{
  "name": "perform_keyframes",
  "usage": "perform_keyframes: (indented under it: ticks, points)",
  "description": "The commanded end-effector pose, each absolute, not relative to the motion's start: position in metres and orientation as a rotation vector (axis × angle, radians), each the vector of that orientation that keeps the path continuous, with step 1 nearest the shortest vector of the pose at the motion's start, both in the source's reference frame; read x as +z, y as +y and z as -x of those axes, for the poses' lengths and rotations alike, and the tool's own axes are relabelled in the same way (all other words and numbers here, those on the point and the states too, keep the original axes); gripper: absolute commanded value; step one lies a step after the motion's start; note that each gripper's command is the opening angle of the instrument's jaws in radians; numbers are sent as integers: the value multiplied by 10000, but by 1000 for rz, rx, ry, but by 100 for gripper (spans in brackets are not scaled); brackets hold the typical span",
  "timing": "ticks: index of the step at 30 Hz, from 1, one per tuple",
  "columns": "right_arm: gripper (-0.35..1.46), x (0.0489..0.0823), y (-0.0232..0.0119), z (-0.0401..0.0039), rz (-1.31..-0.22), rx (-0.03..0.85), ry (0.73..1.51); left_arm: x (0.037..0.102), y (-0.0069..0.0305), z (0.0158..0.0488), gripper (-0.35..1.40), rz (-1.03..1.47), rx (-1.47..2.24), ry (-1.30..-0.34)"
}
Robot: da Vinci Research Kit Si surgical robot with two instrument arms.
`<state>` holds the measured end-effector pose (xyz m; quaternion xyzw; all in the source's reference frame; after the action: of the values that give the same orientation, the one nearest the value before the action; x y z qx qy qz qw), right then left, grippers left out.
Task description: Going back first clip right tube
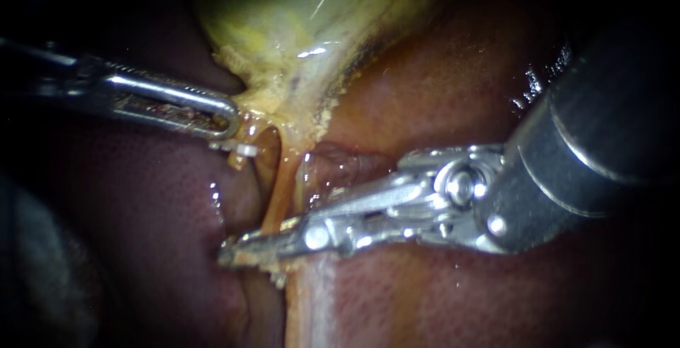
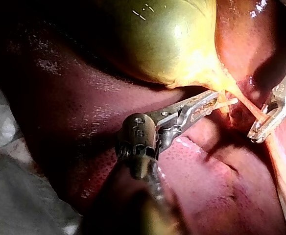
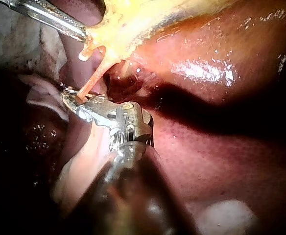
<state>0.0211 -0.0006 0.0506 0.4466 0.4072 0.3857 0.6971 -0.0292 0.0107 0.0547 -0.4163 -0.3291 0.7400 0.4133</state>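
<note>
Low centre: right instrument [image 1: 256,246], jaws narrowly parted astride the right tube [image 1: 281,178]. Upper left: left instrument [image 1: 228,127] clamped on the gallbladder [image 1: 297,22] neck. Liver [image 1: 142,234] close underneath, bare lower left.

- Gallbladder [image 1: 304,8], green-yellow and glistening, its narrow end ragged with yellow fat.
- Liver [image 1: 453,79], dark red and wet, lying under and around it.
- Grey-white cloth [image 2: 15,196] at the liver's edge, left wrist view.

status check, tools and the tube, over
Left tool shut on gallbladder neck. Right tool across the tube, at its lower end. Only liver around, nothing seen blocking.
</note>
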Motion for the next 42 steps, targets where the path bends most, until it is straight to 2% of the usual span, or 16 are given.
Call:
perform_keyframes:
  ticks: [1, 3, 7, 12, 19, 23, 31, 42]
  points:
    - [-35, 507, -6, -210, -996, 860, 908, 547, 107, 292, -35, 1046, 1860, -827]
    - [-35, 508, -5, -210, -999, 858, 909, 547, 107, 292, -35, 1046, 1860, -827]
    - [16, 511, -6, -210, -974, 794, 974, 547, 107, 292, -35, 1046, 1860, -827]
    - [43, 518, -13, -210, -928, 679, 1040, 547, 106, 291, -35, 1047, 1861, -827]
    - [50, 563, -49, -206, -832, 543, 1055, 547, 106, 290, -35, 1047, 1861, -828]
    - [50, 580, -50, -192, -783, 484, 1071, 547, 106, 290, -35, 1047, 1861, -828]
    - [50, 580, -40, -145, -727, 385, 1116, 547, 106, 289, -35, 1047, 1861, -828]
    - [50, 567, -34, -122, -700, 345, 1138, 547, 106, 289, -35, 1044, 1863, -828]
